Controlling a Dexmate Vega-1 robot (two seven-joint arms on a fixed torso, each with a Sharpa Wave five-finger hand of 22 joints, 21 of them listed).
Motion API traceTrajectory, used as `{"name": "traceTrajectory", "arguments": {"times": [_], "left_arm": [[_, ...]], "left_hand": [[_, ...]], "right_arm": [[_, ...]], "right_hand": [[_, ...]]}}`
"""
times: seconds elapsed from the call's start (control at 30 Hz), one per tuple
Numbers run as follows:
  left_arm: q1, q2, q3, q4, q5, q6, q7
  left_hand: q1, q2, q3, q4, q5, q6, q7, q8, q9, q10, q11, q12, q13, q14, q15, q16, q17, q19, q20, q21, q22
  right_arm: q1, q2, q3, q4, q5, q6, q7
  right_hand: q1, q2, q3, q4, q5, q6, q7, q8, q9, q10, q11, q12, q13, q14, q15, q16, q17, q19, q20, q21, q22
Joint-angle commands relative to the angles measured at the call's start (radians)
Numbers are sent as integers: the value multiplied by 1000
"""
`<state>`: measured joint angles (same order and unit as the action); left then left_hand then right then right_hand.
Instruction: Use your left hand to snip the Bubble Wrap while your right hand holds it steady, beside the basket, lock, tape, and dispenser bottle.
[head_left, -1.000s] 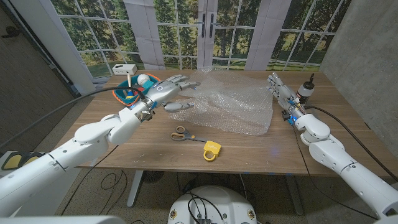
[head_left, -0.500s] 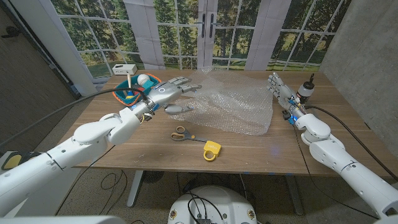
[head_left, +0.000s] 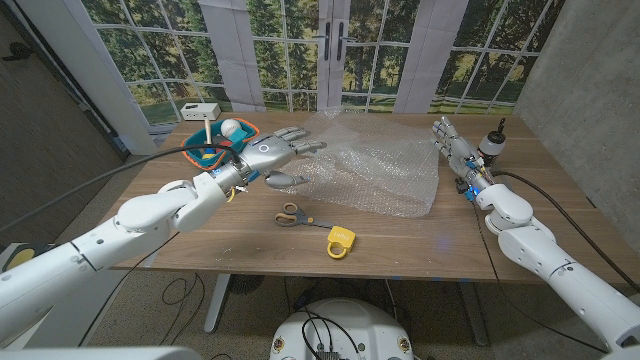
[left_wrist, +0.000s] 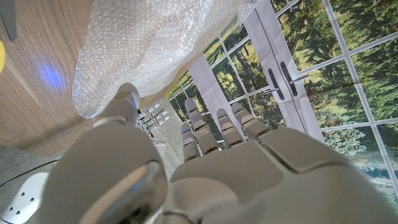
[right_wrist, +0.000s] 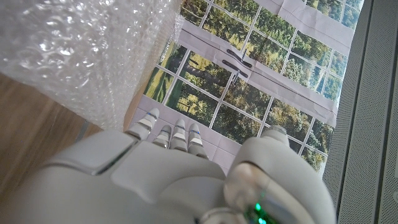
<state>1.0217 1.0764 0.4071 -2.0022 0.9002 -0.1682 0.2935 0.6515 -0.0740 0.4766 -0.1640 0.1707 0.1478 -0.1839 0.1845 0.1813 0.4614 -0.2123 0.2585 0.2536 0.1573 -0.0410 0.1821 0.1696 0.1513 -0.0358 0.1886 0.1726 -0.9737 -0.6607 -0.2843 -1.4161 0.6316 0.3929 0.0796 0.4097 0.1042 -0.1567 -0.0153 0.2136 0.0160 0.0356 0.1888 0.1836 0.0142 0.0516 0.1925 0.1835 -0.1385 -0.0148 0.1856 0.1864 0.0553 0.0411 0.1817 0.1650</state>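
One sheet of Bubble Wrap (head_left: 375, 165) is being seen spread across the middle-to-far part of the surface (head_left: 250, 240), crumpled, its long axis running roughly side to side between the two robot hands. Scissors (head_left: 291, 216) are lying on the bare wood just in front of the sheet's near-left edge, handles toward the robot's left, blades toward the yellow lock (head_left: 340, 242), which is lying just beside them.

The left robot hand (head_left: 272, 155) is being held open above the sheet's left edge, fingers apart and reaching toward the wrap, nothing gripped. The scissors are lying nearer the robot than this hand, close by; the coming move is judged to be a pull-back and descent to the handles, with the left robot hand clearly the nearer one.

The right robot hand (head_left: 452, 145) is standing open at the sheet's right edge, fingers extended, gripping nothing; contact with the wrap cannot be told.

A basket (head_left: 205, 152) is sitting at the far left, behind the left robot hand. A dispenser bottle (head_left: 492, 140) is standing just beyond the right robot hand.

Windows onto trees are being shown behind the surface, with a grey wall to the right.
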Motion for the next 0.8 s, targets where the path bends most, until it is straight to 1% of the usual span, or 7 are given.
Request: {"name": "traceTrajectory", "arguments": {"times": [0.03,0.3,0.47,0.53,0.8], "left_arm": [[-14,13,15,-3,5,-10,-48],[-30,6,34,20,-5,-44,-52],[-32,12,39,12,7,-44,-73],[-31,12,40,14,2,-49,-74],[-25,19,47,16,-10,-68,-94]], "left_hand": [[10,1,-7,-1,4,3,3,4,2,7,1,1,2,-1,-163,4,4,-5,-9,1,2],[8,1,-13,4,3,17,4,10,2,21,1,5,3,2,-160,7,4,-5,-5,2,2],[7,1,-15,6,3,22,4,12,2,29,1,8,4,3,-160,7,4,-3,-5,3,2],[7,1,-16,6,2,21,6,12,2,29,2,7,4,4,-160,8,4,-3,-4,3,2],[5,0,-20,9,2,32,9,15,2,37,1,9,5,6,-159,9,4,-4,-3,3,2]], "right_arm": [[-12,-8,7,-17,3,-3,-4],[-18,-11,10,-26,4,-9,-11],[-17,-10,8,-24,3,-9,-8],[-17,-10,8,-24,2,-10,-10],[-19,-13,10,-26,0,-13,-15]], "right_hand": [[7,6,-1,-1,-3,1,3,4,2,1,-1,3,4,-8,-1,-2,0,-5,3,0,4],[7,7,0,-2,-3,0,0,3,2,2,-1,3,4,-8,-2,0,0,-5,4,1,4],[7,7,0,-2,-3,-1,0,3,2,2,-2,3,5,-7,0,1,0,-6,9,1,4],[7,7,1,-3,-4,-1,0,3,2,3,-2,4,5,-5,5,2,0,-3,16,3,4],[7,7,1,-4,-4,-1,0,3,2,3,-3,4,5,-5,6,3,0,-5,18,3,4]]}}
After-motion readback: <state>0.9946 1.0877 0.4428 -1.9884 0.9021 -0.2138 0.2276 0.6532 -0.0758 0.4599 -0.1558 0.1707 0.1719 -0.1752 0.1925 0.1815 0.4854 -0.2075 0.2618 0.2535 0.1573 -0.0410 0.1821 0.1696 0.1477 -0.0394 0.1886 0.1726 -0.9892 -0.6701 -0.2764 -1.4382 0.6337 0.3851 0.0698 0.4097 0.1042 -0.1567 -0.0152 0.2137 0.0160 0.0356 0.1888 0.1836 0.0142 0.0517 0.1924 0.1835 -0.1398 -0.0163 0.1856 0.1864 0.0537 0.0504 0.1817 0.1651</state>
